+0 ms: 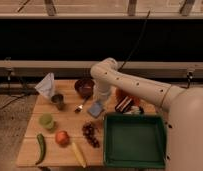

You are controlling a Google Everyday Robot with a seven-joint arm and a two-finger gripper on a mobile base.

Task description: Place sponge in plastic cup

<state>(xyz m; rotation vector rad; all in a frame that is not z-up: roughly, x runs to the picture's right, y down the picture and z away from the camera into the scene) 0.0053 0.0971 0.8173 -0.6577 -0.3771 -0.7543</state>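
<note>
Jaws shut, empty, above the sponge (96,109); gripper (99,101) low at the table (70,136) centre. Plastic cup (46,120) sits well apart, leftward and nearer the camera.

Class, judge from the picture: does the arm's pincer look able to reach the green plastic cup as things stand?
Probably yes. The pincer, shut above the sponge, has open tabletop toward the plastic cup; only the spoon lies low between.
</note>
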